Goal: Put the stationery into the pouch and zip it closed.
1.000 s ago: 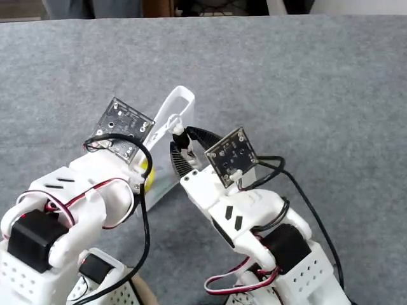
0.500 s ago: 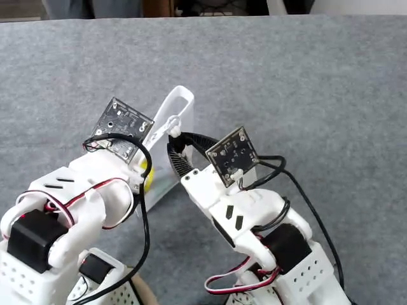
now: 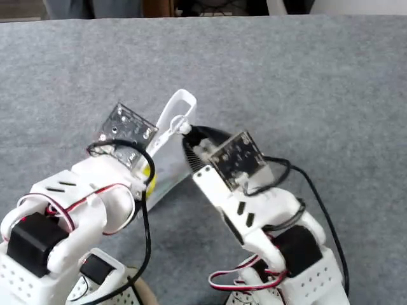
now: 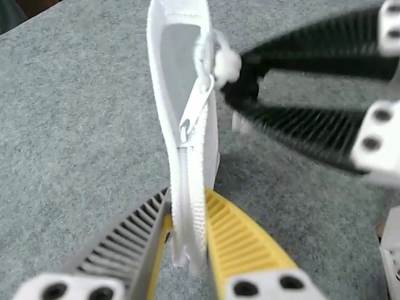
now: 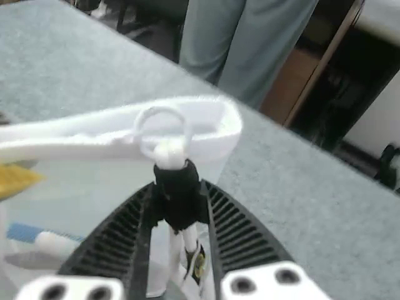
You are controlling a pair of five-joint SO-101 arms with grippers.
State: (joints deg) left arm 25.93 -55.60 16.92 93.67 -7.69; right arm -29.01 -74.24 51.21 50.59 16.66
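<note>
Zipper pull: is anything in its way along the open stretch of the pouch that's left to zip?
Nothing visible. The right gripper is shut on the zipper pull; the pouch mouth ahead shows nothing poking out. The left gripper clamps the zipped end.

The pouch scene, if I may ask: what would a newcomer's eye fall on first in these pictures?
The white pouch stands on edge on the grey table, with its zip closed only partway. The left gripper clamps the pouch's end nearest the arms, and the right gripper pinches the zip pull at the open end.
</note>
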